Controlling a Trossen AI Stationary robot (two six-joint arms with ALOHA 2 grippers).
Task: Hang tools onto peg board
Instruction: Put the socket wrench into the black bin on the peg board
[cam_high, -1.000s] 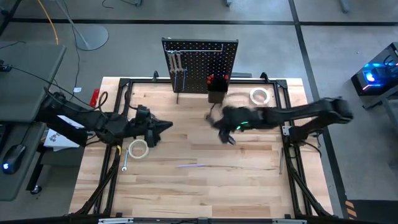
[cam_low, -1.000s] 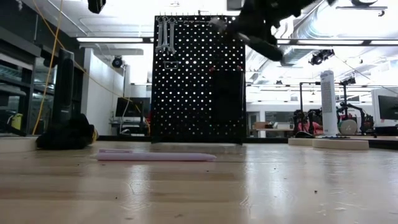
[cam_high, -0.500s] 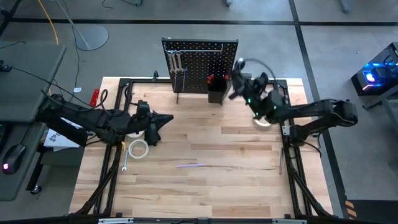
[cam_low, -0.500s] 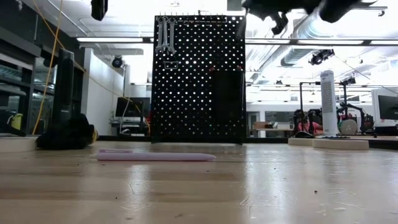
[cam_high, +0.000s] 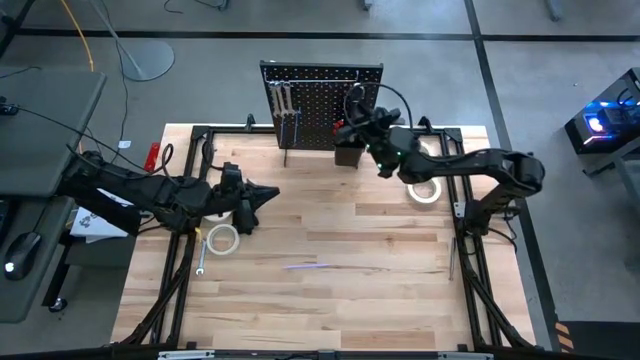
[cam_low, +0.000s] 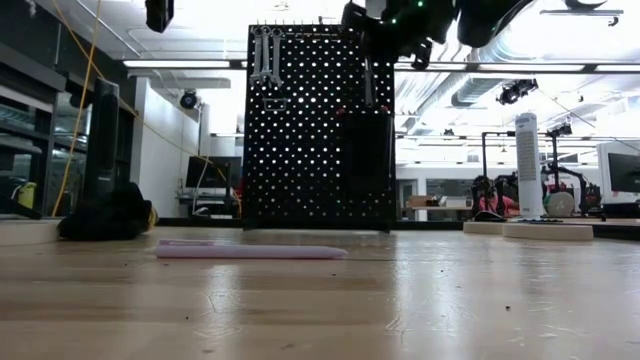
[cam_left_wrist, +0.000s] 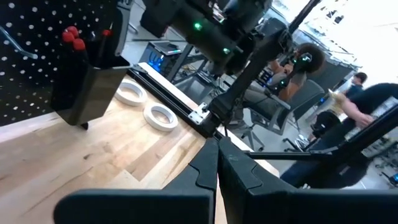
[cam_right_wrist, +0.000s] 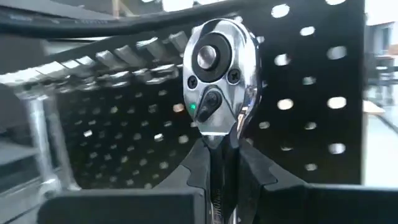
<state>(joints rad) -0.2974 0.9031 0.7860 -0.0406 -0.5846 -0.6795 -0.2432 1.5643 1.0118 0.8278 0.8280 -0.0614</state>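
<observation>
Before peg board (cam_right_wrist: 323, 93), ratchet (cam_right_wrist: 219, 81) in right hand (cam_right_wrist: 219, 163)

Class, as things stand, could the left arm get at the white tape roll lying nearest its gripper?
Probably yes: the left gripper, fingers shut and holding nothing, is held well above the table near the tape roll, with nothing between them.

The black peg board (cam_high: 322, 105) stands upright at the table's far edge, silver wrenches (cam_high: 285, 103) hanging at its left, red-handled screwdrivers (cam_high: 341, 127) in its small bin (cam_high: 348, 150). A chrome ratchet (cam_right_wrist: 217, 84) is held up close to its face. Four white tape rolls (cam_high: 222, 239) lie flat on the table.
</observation>
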